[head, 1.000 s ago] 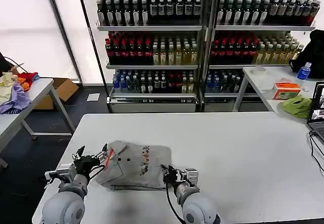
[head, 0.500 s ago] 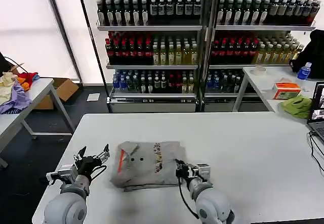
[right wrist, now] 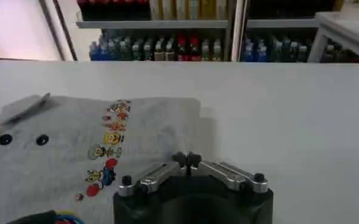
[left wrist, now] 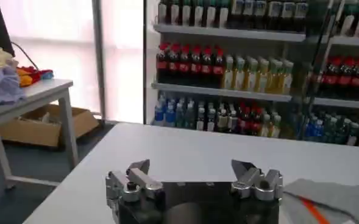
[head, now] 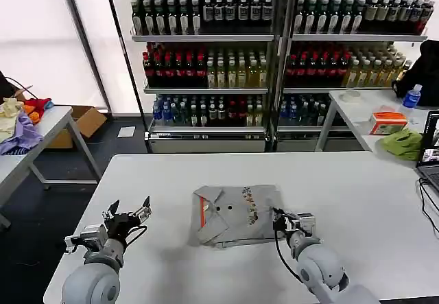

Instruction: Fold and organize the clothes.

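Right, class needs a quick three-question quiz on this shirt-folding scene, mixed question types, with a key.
1. True or false: the left hand is gripping the folded grey shirt.
2. Multiple choice: the right hand is (A) open above the shirt, (B) shut at the shirt's edge, (C) shut far from the shirt.
3. Fill in: the shirt lies on the white ____.

Key: 1 false, it is open and apart from the shirt, on the robot's left side; 2 B; 3 table.

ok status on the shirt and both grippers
Left gripper open, clear of shirt. Right gripper shut at shirt's edge. Folded grey shirt mid-table. Nothing in the way.
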`<state>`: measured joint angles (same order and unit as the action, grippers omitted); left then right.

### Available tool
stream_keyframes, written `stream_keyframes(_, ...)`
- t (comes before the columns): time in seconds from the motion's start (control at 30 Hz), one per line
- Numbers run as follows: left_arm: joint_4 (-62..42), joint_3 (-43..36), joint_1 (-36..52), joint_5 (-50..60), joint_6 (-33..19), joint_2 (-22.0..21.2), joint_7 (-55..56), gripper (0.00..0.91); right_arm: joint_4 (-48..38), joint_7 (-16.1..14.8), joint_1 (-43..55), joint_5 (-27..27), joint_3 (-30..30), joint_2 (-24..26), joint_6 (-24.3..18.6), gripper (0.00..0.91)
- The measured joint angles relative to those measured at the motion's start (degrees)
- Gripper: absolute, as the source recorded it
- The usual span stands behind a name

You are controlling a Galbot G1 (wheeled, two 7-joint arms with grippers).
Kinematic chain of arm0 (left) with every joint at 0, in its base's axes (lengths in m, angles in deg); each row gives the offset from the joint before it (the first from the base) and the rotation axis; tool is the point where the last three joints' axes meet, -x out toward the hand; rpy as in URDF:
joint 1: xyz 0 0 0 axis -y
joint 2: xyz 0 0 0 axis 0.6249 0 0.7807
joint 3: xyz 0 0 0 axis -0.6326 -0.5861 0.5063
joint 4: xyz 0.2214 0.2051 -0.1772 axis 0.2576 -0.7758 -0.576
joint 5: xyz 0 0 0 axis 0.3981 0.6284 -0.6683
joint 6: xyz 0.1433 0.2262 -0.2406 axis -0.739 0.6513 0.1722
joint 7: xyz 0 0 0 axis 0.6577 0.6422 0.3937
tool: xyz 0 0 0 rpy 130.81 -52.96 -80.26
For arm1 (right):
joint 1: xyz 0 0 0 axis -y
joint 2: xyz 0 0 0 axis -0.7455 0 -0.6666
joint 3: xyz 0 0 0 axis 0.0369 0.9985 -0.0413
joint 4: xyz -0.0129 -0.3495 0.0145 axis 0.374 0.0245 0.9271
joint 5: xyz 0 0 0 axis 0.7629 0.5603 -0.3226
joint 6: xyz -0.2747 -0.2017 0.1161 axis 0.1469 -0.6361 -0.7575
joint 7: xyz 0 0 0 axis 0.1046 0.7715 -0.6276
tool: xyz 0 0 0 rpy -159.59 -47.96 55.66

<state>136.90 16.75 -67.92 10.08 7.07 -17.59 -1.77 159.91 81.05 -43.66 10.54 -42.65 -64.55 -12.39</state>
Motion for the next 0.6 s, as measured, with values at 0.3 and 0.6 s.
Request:
stream_keyframes(0.3, -0.5, -0.3, -0.8, 0.2, -0.1, -0.5, -0.2, 0.907, 5.2, -0.3, -3.5, 5.4, -2.5, 0.2, 0.0, 0.907)
stream_keyframes(0.6, -0.4, -1.0, -0.5, 0.3, 0.2, -0.9, -0.2, 0.907, 14.4, 1.5, -9.8, 6.3, -2.1, 1.3, 0.3, 0.907)
